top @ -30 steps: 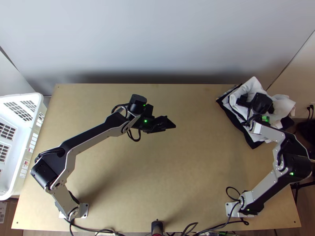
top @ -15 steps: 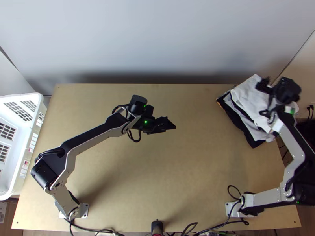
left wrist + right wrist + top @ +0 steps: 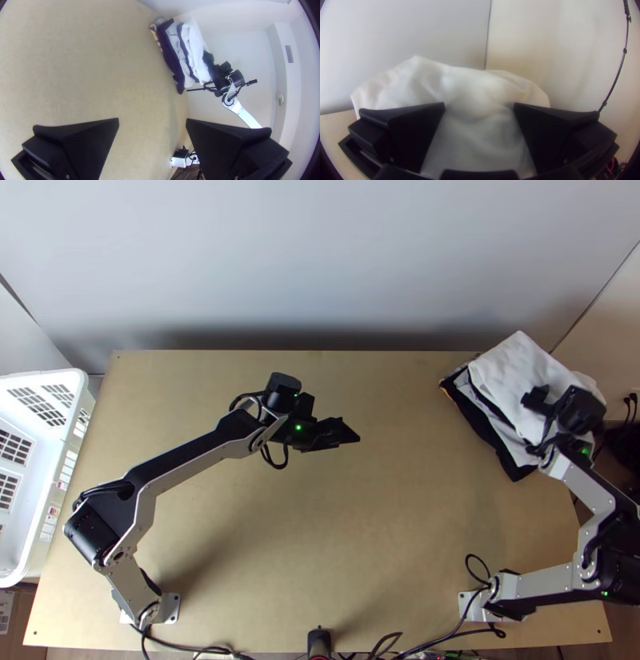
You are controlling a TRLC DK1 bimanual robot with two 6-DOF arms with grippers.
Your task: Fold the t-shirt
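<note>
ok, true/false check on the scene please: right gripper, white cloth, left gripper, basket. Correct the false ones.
1. The right gripper is at the white cloth, fingers apart. True.
2. Nothing lies beneath that cloth. False: a dark cloth lies lower down.
3. The left gripper is over the table, away from the cloths. True.
4. Its fingers are shut on a sleeve. False: they are apart with nothing between them.
5. A white basket is at the table's left side. True.

My left arm [image 3: 186, 456] is bending at the elbow; my left gripper [image 3: 344, 432] is pointing toward the worktop's [image 3: 360, 524] right edge, fingers standing apart. My right arm [image 3: 544, 585] is overhanging that edge; my right gripper [image 3: 537, 422] is holding its fingers parted.
</note>
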